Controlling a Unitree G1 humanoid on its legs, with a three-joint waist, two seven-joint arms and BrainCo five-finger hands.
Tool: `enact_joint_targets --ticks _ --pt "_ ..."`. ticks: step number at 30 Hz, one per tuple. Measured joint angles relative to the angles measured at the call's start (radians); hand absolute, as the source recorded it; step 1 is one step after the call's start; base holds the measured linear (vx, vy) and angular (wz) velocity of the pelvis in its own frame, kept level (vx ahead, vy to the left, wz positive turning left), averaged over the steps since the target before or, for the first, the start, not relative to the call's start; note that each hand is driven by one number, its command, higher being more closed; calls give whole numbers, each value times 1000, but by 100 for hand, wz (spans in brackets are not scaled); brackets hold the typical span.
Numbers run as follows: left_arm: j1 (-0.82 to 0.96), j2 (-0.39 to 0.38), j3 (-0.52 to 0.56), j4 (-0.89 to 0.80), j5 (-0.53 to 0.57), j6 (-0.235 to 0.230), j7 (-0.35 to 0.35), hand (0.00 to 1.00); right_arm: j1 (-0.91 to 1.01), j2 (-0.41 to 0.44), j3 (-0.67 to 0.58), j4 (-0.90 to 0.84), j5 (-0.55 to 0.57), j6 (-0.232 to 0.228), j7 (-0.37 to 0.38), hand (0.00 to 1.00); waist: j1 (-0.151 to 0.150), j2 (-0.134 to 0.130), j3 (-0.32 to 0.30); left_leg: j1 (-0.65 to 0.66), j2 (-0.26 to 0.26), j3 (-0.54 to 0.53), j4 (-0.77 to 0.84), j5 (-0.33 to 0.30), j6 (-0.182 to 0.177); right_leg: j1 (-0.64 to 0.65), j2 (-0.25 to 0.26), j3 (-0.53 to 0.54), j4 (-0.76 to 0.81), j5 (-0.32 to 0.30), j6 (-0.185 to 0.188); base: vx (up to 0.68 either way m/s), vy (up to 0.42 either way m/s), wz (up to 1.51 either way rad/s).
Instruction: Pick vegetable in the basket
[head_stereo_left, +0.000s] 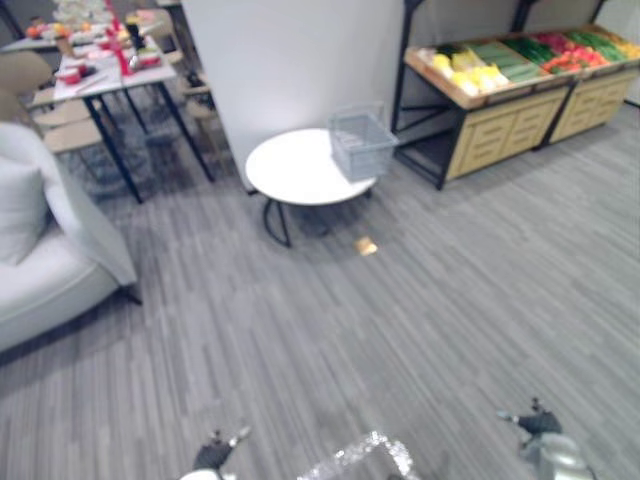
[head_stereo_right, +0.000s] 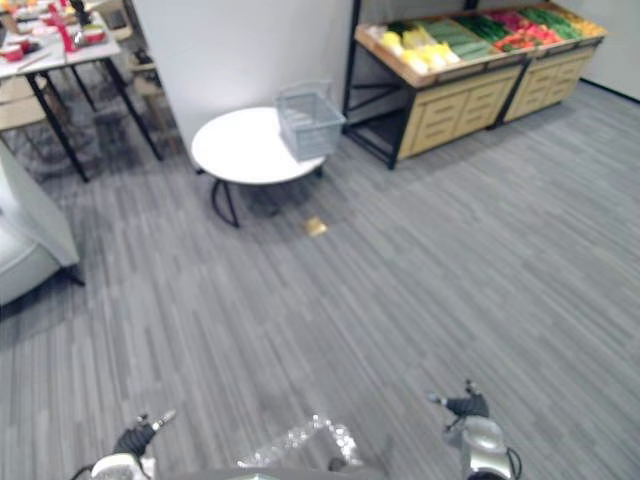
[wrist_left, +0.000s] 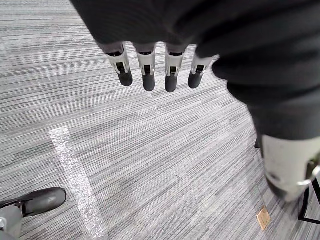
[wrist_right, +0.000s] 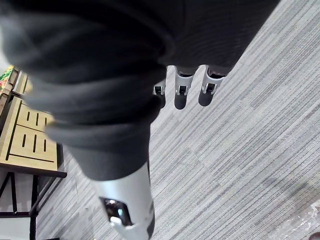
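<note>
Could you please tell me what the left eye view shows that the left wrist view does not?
The left eye view adds a round white table carrying a grey wire basket, and a wooden produce stand of vegetables. The left wrist view adds the left robot hand close up, fingers straight and empty. Both share the grey striped floor and a small tan square on it.

We note grey plank floor (head_stereo_left: 430, 330), white wall panel (head_stereo_left: 290, 60), round white table (head_stereo_left: 290, 170), pale sofa (head_stereo_left: 40, 270) left, wooden stand (head_stereo_left: 500, 130) right.
</note>
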Motion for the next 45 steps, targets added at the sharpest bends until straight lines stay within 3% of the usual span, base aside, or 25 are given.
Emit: enact_joint_targets --ticks 30,37,40,41,42,43,44,45 --pt "-4 -22 -27 -1 -4 0 1 0 13 41 20 0 5 0 0 0 2 -12 3 -14 -1 -16 -5 1 1 -10 -2 -17 0 0 0 0 0 0" --pt "-27 -22 -43 -8 -12 0 3 0 -23 41 20 -7 7 1 -1 0 2 -9 37 -70 1 4 0 10 -4 -140 -3 4 153 -58 -18 -13 -10 -7" --pt "-31 -21 -42 -14 -12 0 6 0 -22 41 21 -17 8 1 -1 0 2 -10 46 -70 8 22 7 -12 -23 -164 -2 -1 213 -109 -46 24 -55 0" --pt "-30 -19 -38 -22 -12 -1 8 0 -18 45 27 -33 9 1 -1 0 3 -18 56 -115 34 62 115 -68 -44 -174 -3 -9 243 -133 -65 53 -142 8" --pt "-30 -19 -33 -29 -12 -1 9 0 -15 43 43 -59 13 1 -1 0 2 -12 64 -208 96 84 338 -156 -77 -176 10 -13 242 -149 -73 41 -166 9" --pt "-29 -18 -32 -31 -12 -1 9 0 -15 41 54 -72 21 1 -1 0 2 -6 73 -263 140 97 470 -177 -79 -170 23 -14 236 -153 -78 28 -164 1" --pt "-31 -17 -25 -45 -13 1 8 0 -19 40 66 -93 30 1 -1 0 5 -1 103 -375 237 119 757 -151 -41 -141 51 -13 229 -157 -85 64 -110 -13" --pt "-24 -19 -23 -52 -13 1 9 0 -23 39 66 -120 33 0 -4 0 16 4 134 -458 293 111 947 -136 -27 -94 66 -4 223 -164 -106 114 -70 -18"
